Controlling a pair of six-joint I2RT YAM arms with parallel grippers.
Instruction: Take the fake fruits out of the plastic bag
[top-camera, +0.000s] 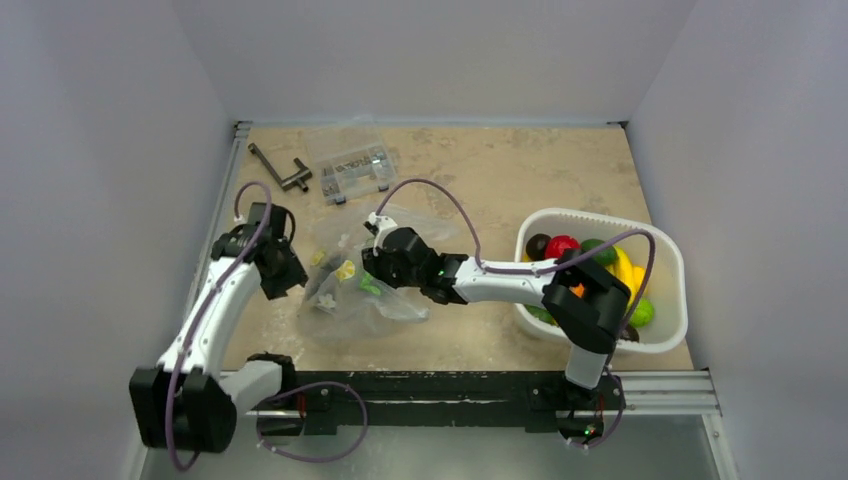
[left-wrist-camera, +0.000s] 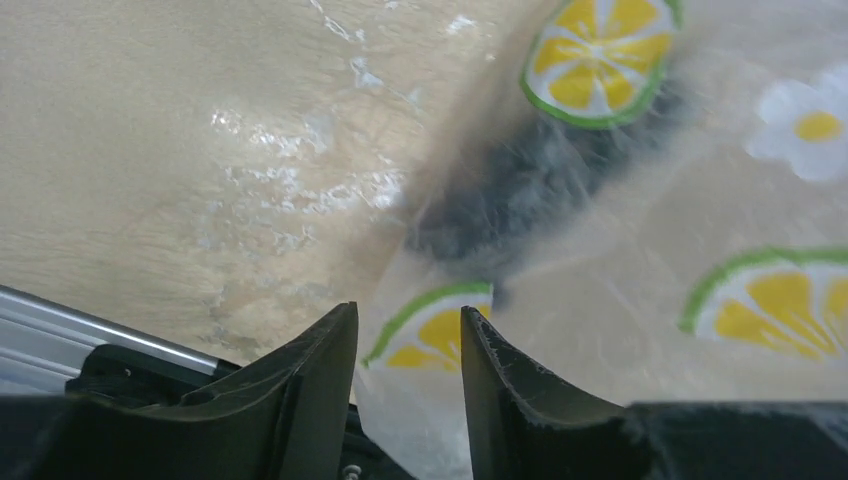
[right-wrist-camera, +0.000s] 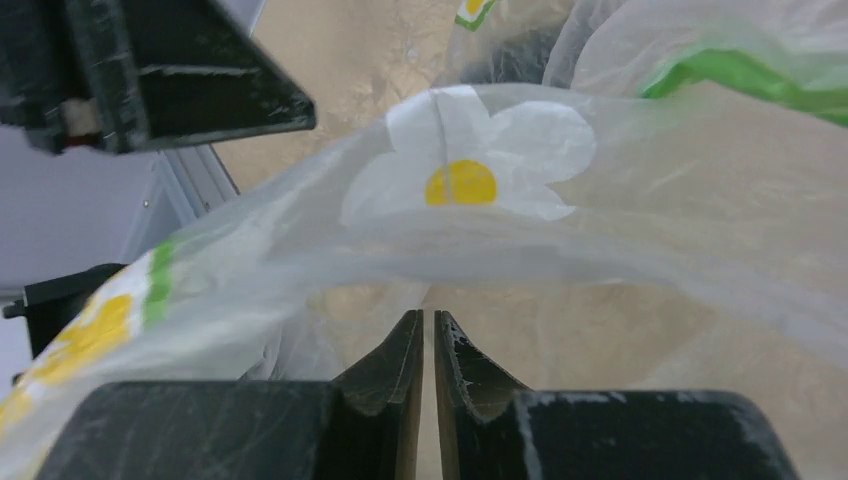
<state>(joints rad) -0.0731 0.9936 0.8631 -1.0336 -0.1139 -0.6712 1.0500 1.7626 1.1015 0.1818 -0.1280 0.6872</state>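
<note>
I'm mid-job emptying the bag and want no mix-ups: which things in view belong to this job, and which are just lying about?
Job: clear crinkly plastic bag printed with citrus slices; left pincer; right pincer; glossy red round toy fruit, already in the white plastic basket.
Lying about: clear rigid compartment box of small parts; dark metal T-shaped tool.

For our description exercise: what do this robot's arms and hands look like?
The left arm and the right arm have white links between chunky black joint housings. A thin purple cable loops along each. The left hand and the right hand each have two matt black fingers, wedge-shaped, tapering to the tip, with scuffed pale edges. No markings are legible.
</note>
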